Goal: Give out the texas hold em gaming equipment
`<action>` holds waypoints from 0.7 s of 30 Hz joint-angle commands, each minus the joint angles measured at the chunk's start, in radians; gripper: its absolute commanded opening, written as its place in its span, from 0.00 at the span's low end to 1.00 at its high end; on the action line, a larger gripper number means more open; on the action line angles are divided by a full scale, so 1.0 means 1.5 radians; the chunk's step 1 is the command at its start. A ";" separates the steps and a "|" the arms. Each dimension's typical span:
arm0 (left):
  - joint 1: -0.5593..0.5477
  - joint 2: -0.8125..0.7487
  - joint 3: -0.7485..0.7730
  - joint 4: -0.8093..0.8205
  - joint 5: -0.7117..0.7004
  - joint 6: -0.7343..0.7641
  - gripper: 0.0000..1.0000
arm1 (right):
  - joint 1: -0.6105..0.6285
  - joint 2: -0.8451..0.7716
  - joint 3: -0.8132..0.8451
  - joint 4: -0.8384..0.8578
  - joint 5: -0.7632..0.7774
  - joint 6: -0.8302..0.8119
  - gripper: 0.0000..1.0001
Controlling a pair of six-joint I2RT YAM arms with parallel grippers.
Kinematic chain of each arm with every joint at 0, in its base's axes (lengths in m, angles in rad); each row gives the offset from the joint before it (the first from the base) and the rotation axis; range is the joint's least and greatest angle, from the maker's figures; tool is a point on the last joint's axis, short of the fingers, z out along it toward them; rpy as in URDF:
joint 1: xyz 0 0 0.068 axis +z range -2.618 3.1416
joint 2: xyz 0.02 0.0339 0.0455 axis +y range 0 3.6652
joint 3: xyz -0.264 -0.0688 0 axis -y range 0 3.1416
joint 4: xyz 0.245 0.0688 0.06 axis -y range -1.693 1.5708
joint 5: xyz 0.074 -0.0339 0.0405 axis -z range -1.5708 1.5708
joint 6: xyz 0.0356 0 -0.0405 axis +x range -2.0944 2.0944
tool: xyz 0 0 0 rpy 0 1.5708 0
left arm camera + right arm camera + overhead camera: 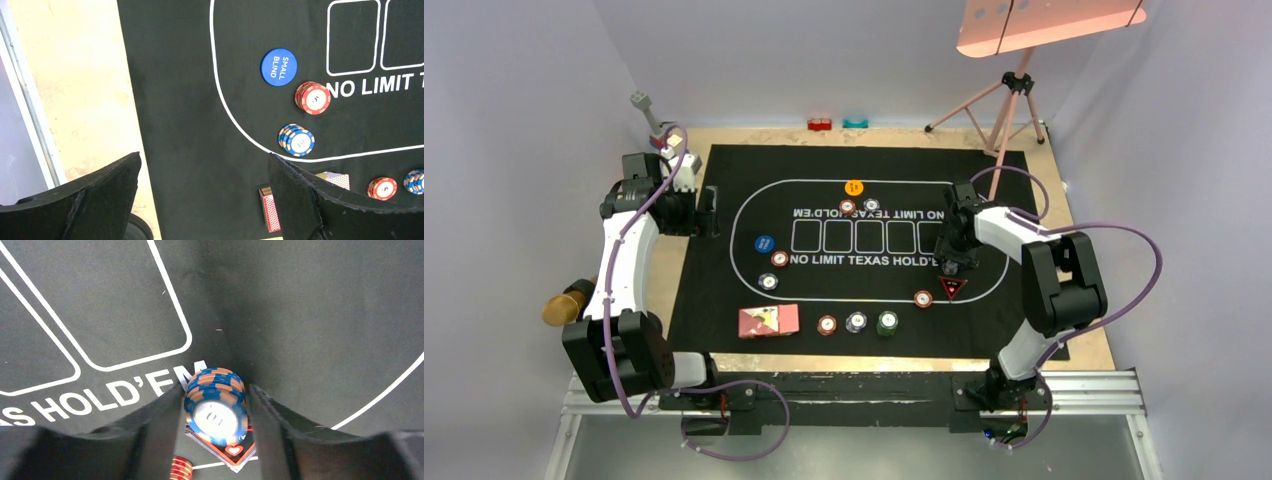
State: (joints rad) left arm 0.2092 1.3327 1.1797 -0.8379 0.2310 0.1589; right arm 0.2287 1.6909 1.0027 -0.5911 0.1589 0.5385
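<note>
The right gripper [215, 390] squeezes a blue chip stack [216, 412] by its sides, over the triangle marker [233, 450]. Chips are hard, smooth and loose — they may slide apart. The left gripper [204, 160] hangs open over the mat [190, 100].

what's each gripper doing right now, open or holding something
Left gripper: open, holding nothing.
Right gripper: shut on a stack of blue chips.

The left arm [621, 262] stretches forward, and the left gripper [204, 159] hangs with its jaws spread wide. The right arm [1009, 228] folds inward, the right gripper [215, 390] pointing down, jaws clamped on a blue chip stack [216, 412].
</note>
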 commanded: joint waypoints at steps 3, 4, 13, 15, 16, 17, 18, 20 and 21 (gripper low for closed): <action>0.006 -0.016 0.003 0.011 0.005 0.010 1.00 | -0.007 -0.007 0.004 -0.006 0.033 0.012 0.72; 0.005 -0.015 0.003 0.011 0.005 0.009 1.00 | -0.007 -0.010 0.007 -0.010 0.033 0.013 0.76; 0.005 -0.015 0.003 0.012 0.004 0.008 1.00 | 0.013 -0.118 0.042 -0.040 0.061 0.005 0.77; 0.005 -0.016 0.004 0.012 0.004 0.007 1.00 | 0.046 -0.139 0.058 -0.057 0.061 0.003 0.77; 0.005 -0.016 0.004 0.012 0.003 0.006 1.00 | 0.071 -0.151 0.068 -0.062 0.062 0.000 0.77; 0.006 -0.015 0.005 0.012 0.003 0.005 1.00 | 0.101 -0.166 0.077 -0.069 0.062 -0.005 0.78; 0.006 -0.015 0.005 0.011 0.004 0.005 1.00 | 0.129 -0.179 0.084 -0.075 0.058 -0.011 0.79; 0.006 -0.015 0.005 0.011 0.003 0.005 1.00 | 0.187 -0.202 0.094 -0.083 0.037 -0.023 0.81; 0.005 -0.015 0.005 0.011 0.003 0.005 1.00 | 0.212 -0.215 0.093 -0.084 0.023 -0.026 0.82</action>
State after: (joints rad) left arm 0.2092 1.3327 1.1797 -0.8379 0.2310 0.1604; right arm 0.4164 1.4464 1.0946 -0.6727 0.2337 0.5297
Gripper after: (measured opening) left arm 0.995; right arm 0.804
